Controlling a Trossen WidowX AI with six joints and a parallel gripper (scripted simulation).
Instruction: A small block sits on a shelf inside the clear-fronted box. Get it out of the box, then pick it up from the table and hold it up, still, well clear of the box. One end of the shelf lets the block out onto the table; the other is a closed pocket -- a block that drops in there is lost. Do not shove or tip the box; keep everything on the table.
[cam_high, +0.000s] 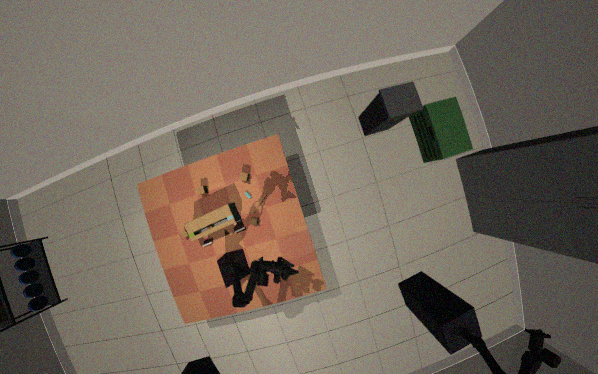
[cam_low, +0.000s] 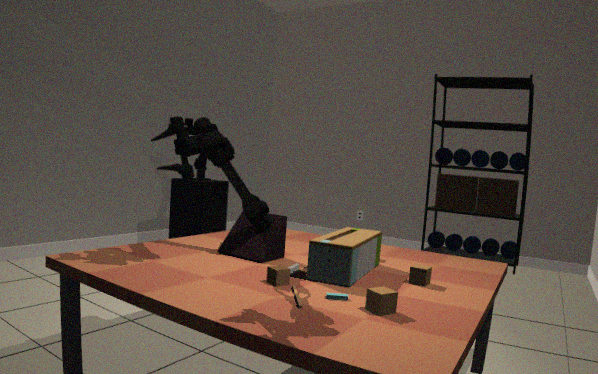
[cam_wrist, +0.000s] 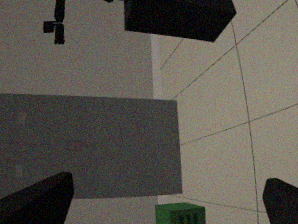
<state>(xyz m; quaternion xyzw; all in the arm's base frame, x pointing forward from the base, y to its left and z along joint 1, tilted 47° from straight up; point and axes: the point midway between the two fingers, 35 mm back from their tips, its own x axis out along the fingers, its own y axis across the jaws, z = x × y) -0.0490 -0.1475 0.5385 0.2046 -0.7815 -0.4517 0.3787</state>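
Note:
The box stands upright on the table, with a tan top and a long slot. One end has a light-blue mark, the other a green one. Its clear front is not seen plainly, and I cannot make out the block or shelf inside. My gripper is open with nothing between its fingers. It hangs in the air on the far side of the arm's base from the box, pointing away from it. The wrist view shows no box or block.
Wooden cubes stand on the table: one near the box's light-blue end, another, and a third. A flat cyan bar and a thin stick lie nearby.

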